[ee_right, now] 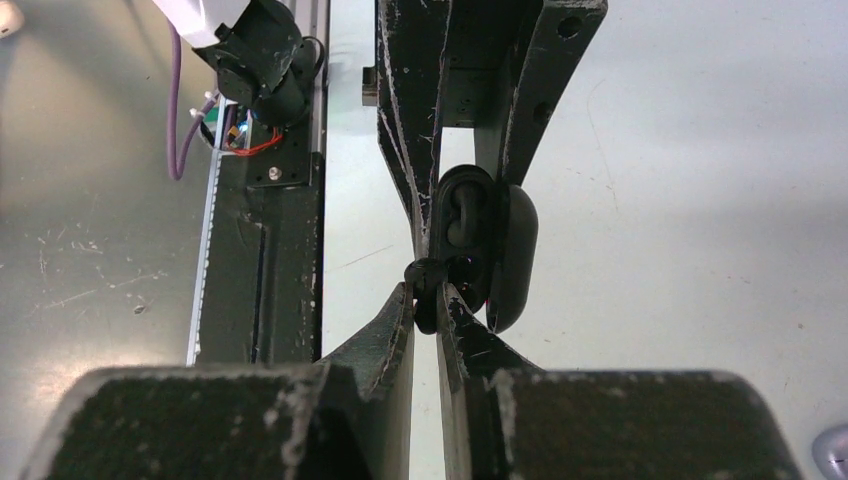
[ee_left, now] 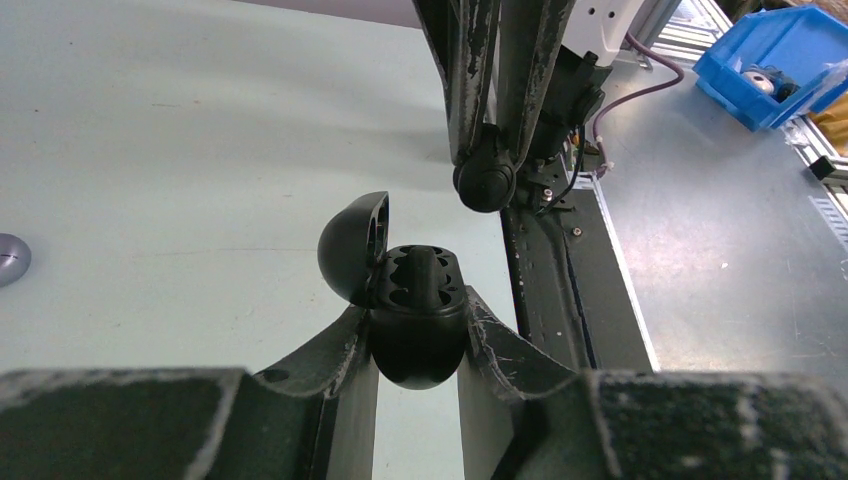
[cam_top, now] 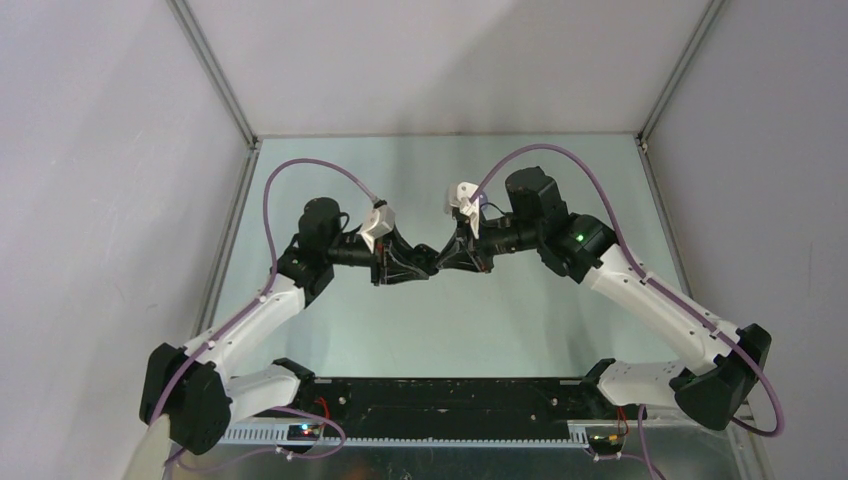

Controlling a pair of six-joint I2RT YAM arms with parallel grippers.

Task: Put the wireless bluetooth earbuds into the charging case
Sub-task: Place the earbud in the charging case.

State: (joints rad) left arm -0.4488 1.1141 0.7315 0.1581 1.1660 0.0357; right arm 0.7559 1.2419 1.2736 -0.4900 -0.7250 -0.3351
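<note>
My left gripper (ee_left: 417,306) is shut on the black charging case (ee_left: 415,335), held off the table with its domed lid (ee_left: 350,250) swung open to the left and its dark sockets showing. My right gripper (ee_right: 428,292) is shut on a glossy black earbud (ee_right: 424,300). In the left wrist view that earbud (ee_left: 486,182) hangs between the right fingers just above and right of the case mouth. In the right wrist view the earbud hangs in front of the lower left edge of the case (ee_right: 466,225). In the top view both grippers (cam_top: 437,260) meet tip to tip over the table's middle.
A small pale rounded thing (ee_left: 10,258) lies on the table at the left edge of the left wrist view, and the same pale thing (ee_right: 835,452) shows at the right wrist view's bottom corner. The black base rail (ee_left: 560,290) runs nearby. A blue bin (ee_left: 770,60) stands beyond the table.
</note>
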